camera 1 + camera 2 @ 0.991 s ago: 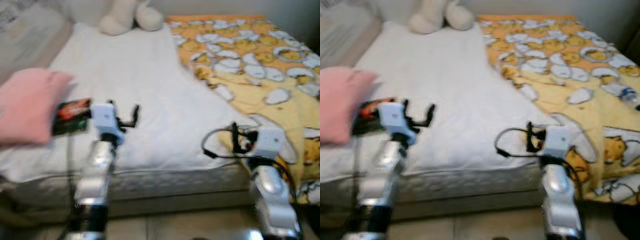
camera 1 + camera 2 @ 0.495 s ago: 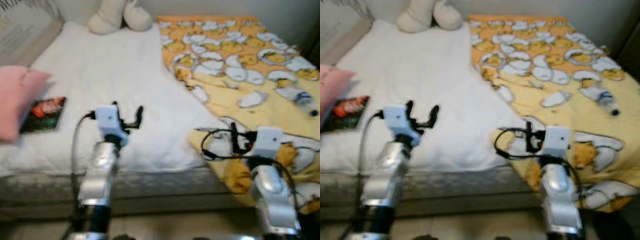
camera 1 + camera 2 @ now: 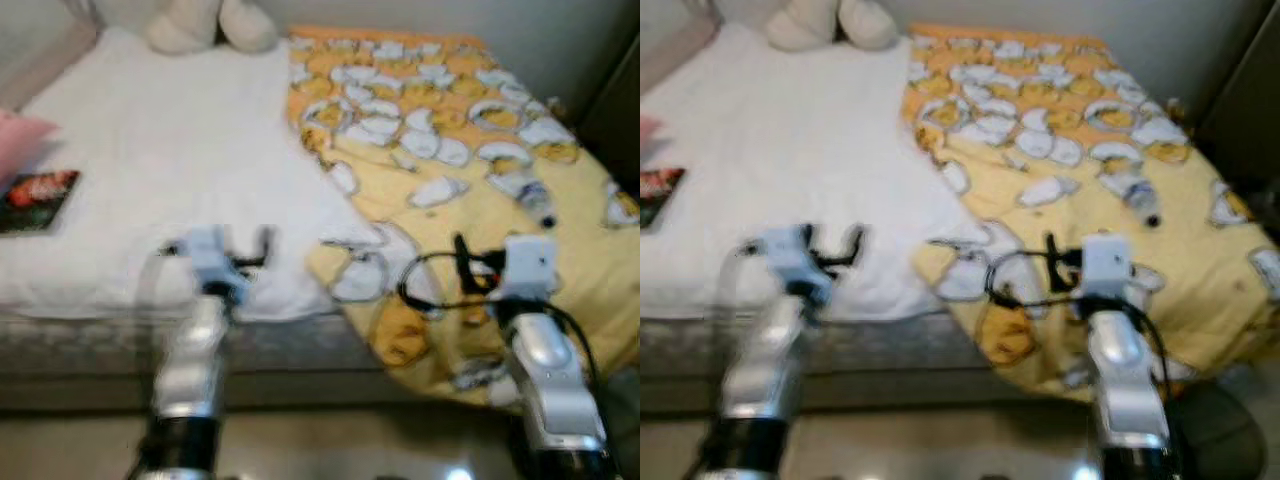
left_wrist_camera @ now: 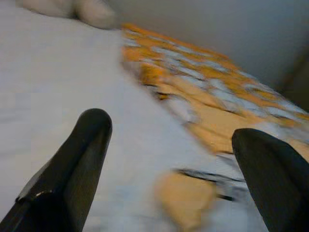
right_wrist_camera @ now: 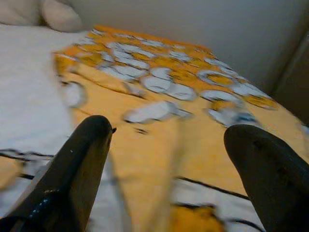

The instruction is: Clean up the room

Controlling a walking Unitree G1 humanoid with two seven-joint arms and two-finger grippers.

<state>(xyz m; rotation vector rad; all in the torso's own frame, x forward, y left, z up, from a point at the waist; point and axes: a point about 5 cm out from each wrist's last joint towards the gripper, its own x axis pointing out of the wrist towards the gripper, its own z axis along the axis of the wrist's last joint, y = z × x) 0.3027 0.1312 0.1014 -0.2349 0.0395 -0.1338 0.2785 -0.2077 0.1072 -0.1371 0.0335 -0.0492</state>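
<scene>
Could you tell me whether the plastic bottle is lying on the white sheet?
No, the plastic bottle lies on the yellow patterned blanket, well to the right of the white sheet.

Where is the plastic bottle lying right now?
In the eye views the plastic bottle lies on the yellow patterned blanket, on the bed's right side, beyond the right end effector and apart from it.

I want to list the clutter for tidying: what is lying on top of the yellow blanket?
A clear plastic bottle lies on the yellow blanket, toward its right side. Anything under the blanket is covered.
</scene>
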